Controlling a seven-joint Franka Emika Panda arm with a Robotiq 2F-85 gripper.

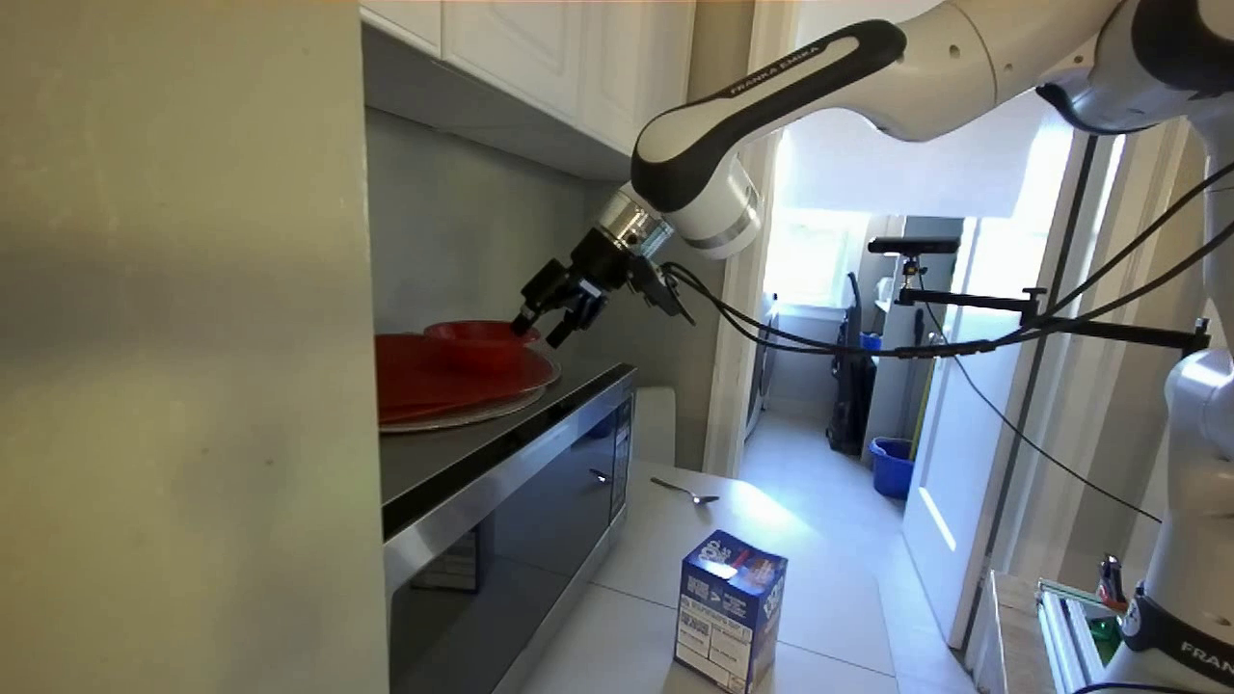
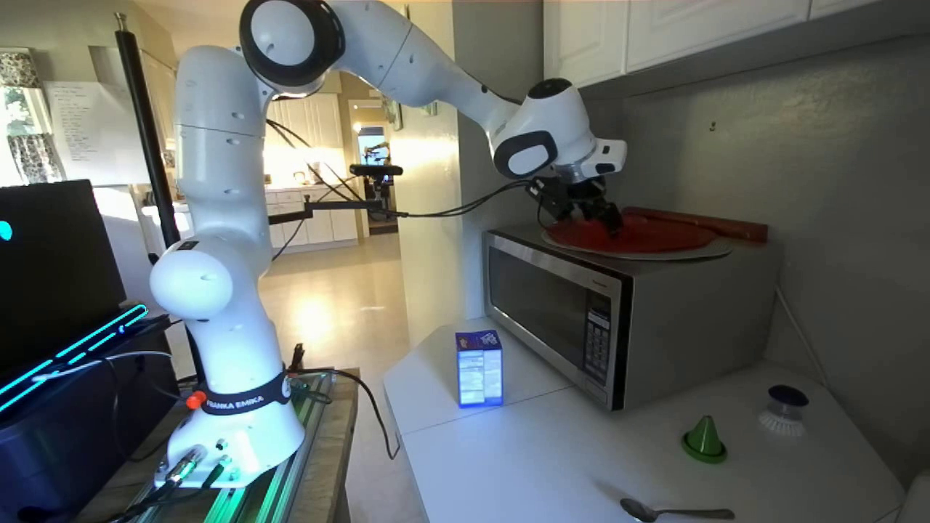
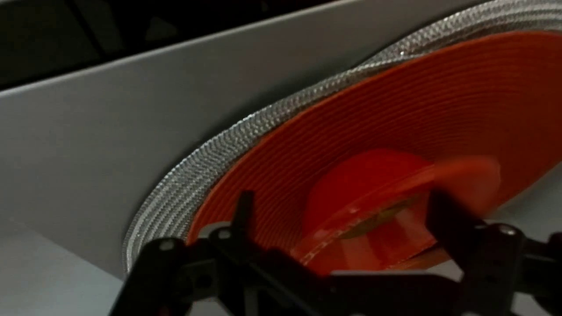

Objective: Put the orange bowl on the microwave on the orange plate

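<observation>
The orange bowl (image 1: 472,333) is a small red-orange bowl at the near end of the large flat orange plate (image 1: 410,381). The plate (image 2: 672,236) lies on top of the steel-fronted microwave (image 2: 541,290), also seen in an exterior view (image 1: 511,525). My gripper (image 1: 538,333) is at the bowl's rim, tilted down. In the wrist view the gripper (image 3: 344,202) has its fingers spread, with the bowl (image 3: 360,188) between them. The right finger overlaps the bowl's rim; contact cannot be told. Behind the gripper (image 2: 587,220), the bowl is mostly hidden.
Silver woven mats (image 3: 210,162) lie under the plate. White cabinets (image 2: 676,33) hang above and a wall stands behind. A blue-and-white box (image 2: 479,370) stands before the microwave. A spoon (image 2: 676,511), green cone (image 2: 703,439) and brush (image 2: 785,407) are on the counter.
</observation>
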